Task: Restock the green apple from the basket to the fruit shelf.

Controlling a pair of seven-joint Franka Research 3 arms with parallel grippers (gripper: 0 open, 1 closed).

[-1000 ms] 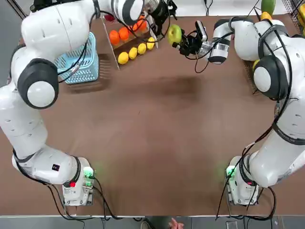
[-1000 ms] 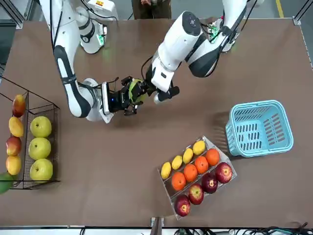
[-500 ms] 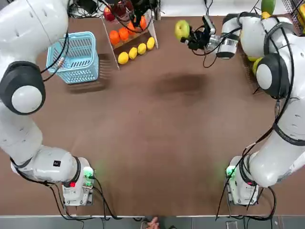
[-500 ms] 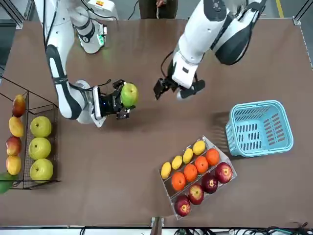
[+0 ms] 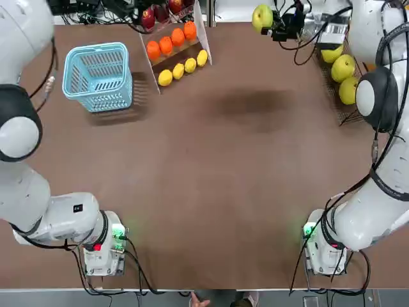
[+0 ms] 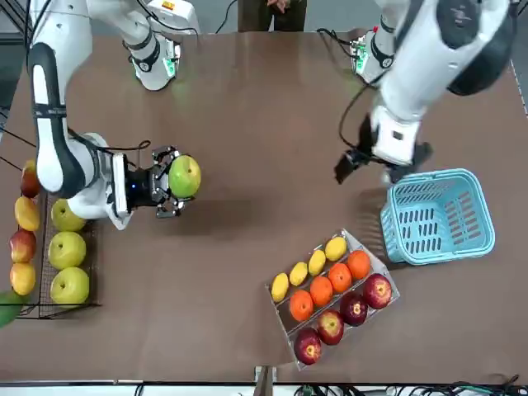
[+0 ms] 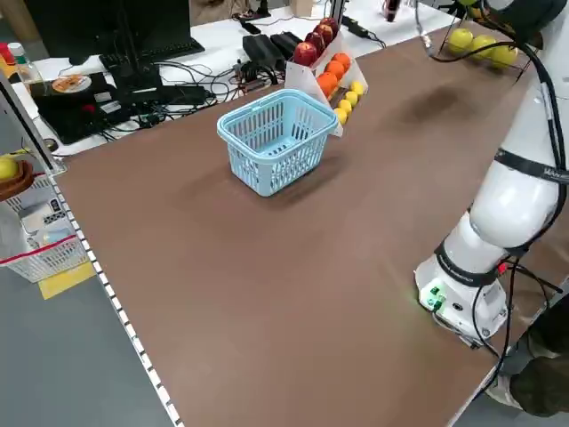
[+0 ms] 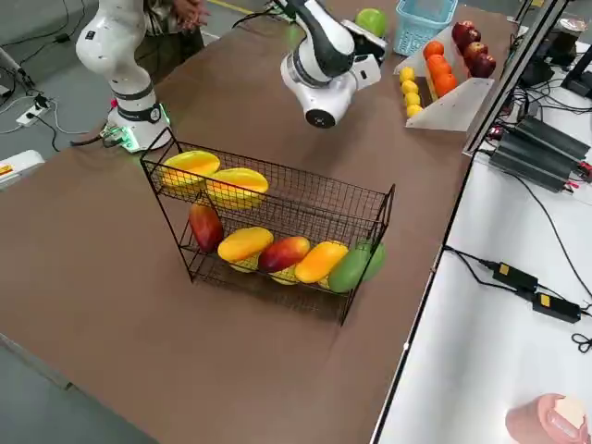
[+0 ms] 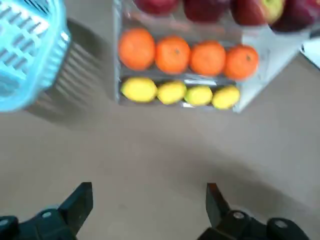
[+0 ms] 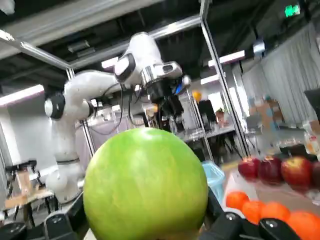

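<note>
Table [image 5: 211,192]: brown top, bare across the robot's near half, both arm bases mounted at the near edge. Basket [image 5: 99,75]: light blue lattice plastic, on the left side toward the far edge, upright, nothing visible inside it. Left gripper [image 6: 361,162]: raised above the table just beside the basket on its centre-facing side, fingers spread wide with nothing between them; its wrist camera looks down on the white stand and one corner of the basket. White stepped stand [image 5: 176,45]: beside the basket toward the far edge, carrying rows of lemons [image 5: 183,66], oranges [image 5: 171,41] and red apples [image 6: 342,318]. Right gripper [image 6: 175,180]: held level in the air toward the far right of the table, fingers clamped on the green apple [image 6: 185,176], which hangs clear of the tabletop and fills most of the right wrist view. Fruit shelf [image 8: 277,222]: black wire tiered rack at the far right edge, just beyond the held apple, already stocked with yellow-green apples [image 6: 69,214] on one tier and mangoes [image 8: 282,252] on another; the carried apple sits outside the rack, near its open side. A person is partly visible beyond the near edge.
</note>
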